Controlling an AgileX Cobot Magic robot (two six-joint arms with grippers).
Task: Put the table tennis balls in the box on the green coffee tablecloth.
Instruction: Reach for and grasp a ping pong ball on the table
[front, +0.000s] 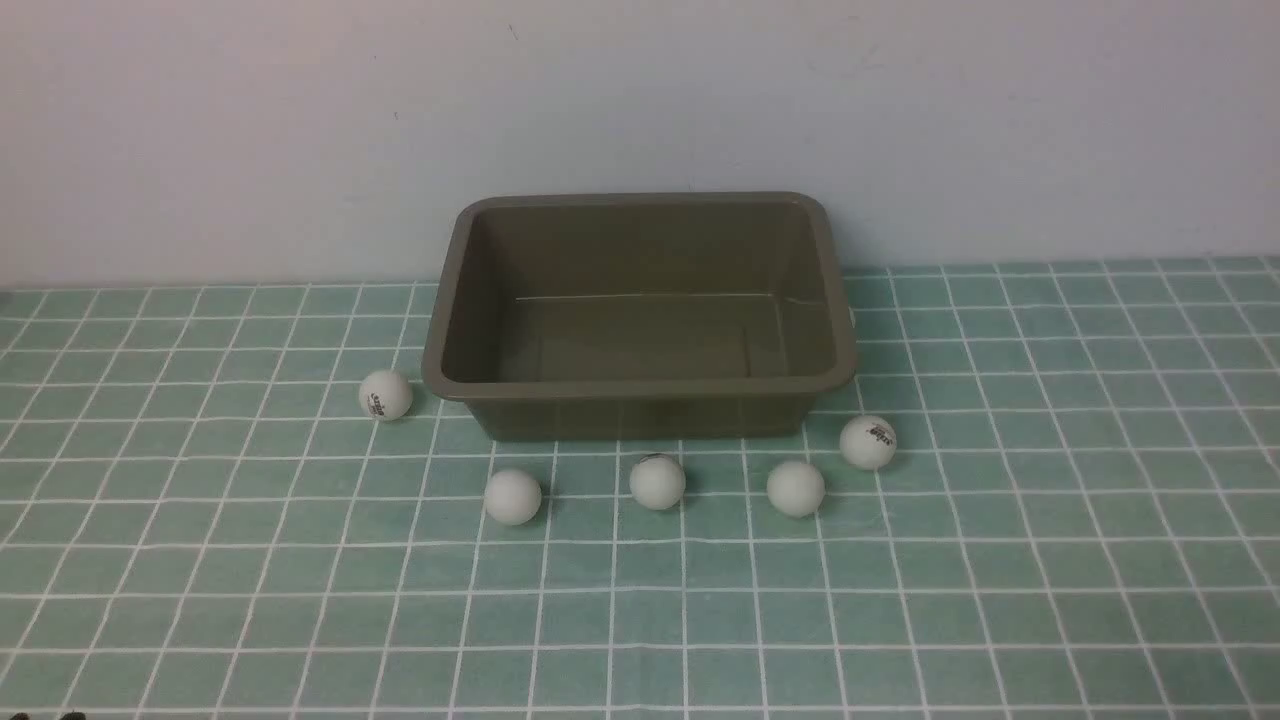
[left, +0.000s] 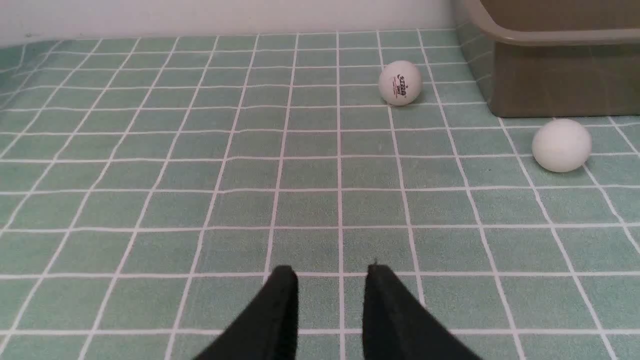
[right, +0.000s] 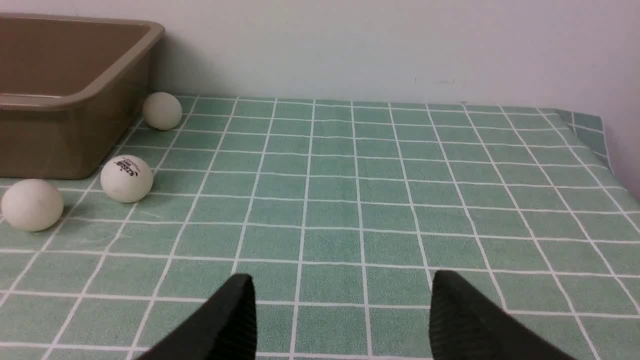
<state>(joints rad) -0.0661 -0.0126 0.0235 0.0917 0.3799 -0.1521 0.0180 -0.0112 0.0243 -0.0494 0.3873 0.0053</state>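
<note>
balls (front: 657, 481) 4–8 o'clock off box (front: 640, 385) | I judge them light, slick, rolly: pinch mid-girth | left gripper (left: 330, 272) narrow, right gripper (right: 340, 282) wide, both empty

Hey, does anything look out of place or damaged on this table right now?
Nothing damaged or spilled. The box sits upright and empty. One table tennis ball is tucked beside the box's right wall, nearly hidden from the front.

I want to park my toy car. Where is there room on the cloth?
Bare cloth spreads in front of the row of balls, and far left and far right of the box. Crowded: the box's front and front corners, with five balls, plus a sixth ball by its right wall.
</note>
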